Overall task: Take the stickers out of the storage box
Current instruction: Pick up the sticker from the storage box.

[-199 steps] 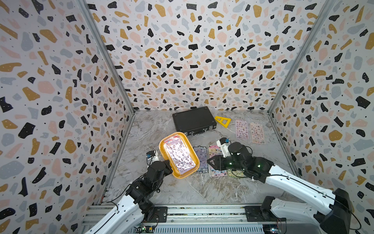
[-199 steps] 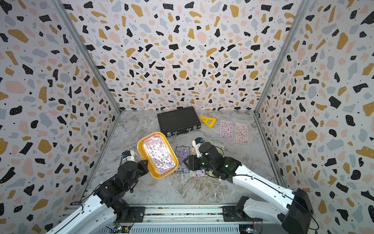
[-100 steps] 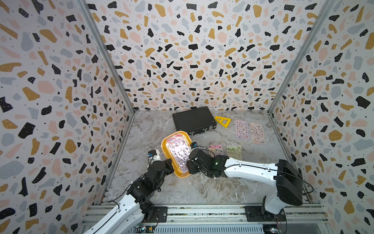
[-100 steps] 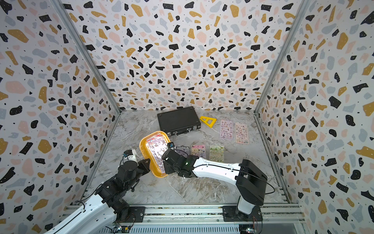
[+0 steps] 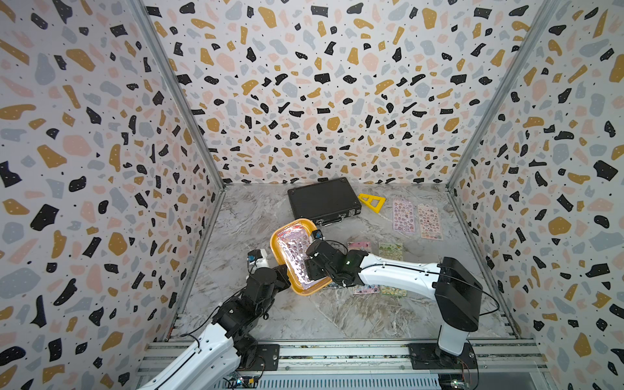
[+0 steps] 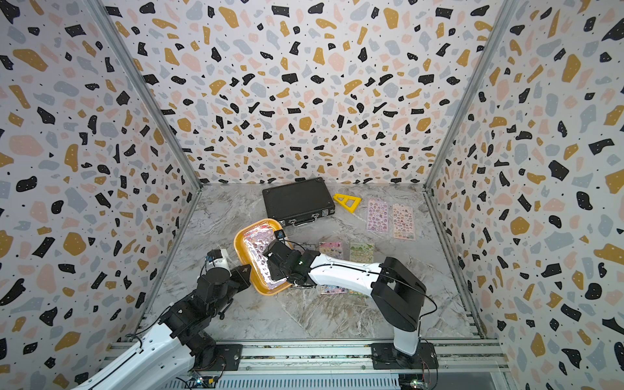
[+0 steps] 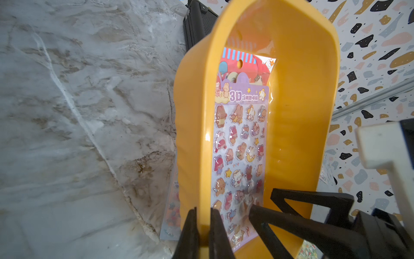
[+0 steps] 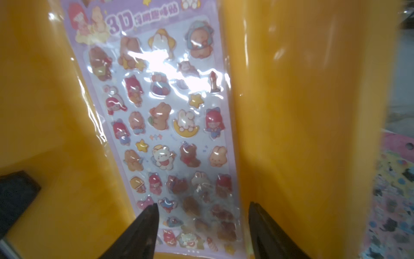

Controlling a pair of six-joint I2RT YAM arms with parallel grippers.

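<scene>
both top views overlook everything; both wrist views share the storage box [image 7: 298, 134] close-up.

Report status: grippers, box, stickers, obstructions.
Left gripper shut on box rim, box tilted up. Right gripper open, inside box over purple sticker sheet. Other sheets out on table. Nothing blocking.

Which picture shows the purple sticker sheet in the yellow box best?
The right wrist view: the purple sticker sheet fills it, cartoons clear. The left wrist view shows it smaller, foreshortened; both top views show just a glary strip.
</scene>
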